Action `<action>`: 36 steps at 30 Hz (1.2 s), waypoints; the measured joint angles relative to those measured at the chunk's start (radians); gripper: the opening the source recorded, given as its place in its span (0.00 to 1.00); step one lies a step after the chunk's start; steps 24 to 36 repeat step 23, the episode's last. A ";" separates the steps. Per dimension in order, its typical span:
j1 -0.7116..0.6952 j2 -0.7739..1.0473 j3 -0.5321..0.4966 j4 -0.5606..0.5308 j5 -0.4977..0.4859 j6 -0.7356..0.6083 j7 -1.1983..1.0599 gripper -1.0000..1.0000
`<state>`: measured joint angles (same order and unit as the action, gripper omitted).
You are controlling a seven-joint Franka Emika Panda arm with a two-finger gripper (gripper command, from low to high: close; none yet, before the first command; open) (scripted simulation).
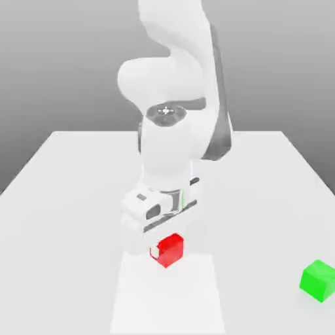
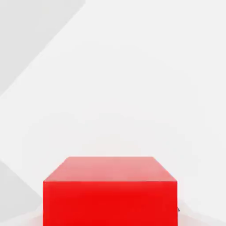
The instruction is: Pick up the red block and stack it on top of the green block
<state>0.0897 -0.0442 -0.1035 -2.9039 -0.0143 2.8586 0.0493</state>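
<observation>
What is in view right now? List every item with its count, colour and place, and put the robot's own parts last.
Red block: one, red, at the end effector, near the middle of the exterior view's lower half.
Green block: one, bright green, on the table by the exterior view's right edge, apart from the red block.
Table: one, pale grey to white, under both blocks, with a brighter white patch in front of the red block.
Robot arm: one, white with dark grey parts, reaching down from the top of the exterior view.
End effector: one, white with dark details, at the arm's lower end, shut on the red block.
</observation>
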 joint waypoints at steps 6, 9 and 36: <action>0.177 0.039 0.090 0.164 -0.023 -0.126 0.105 0.00; 0.273 0.093 0.142 0.272 -0.025 -0.181 0.162 0.00; 0.443 0.344 0.225 0.491 -0.071 -0.150 0.305 1.00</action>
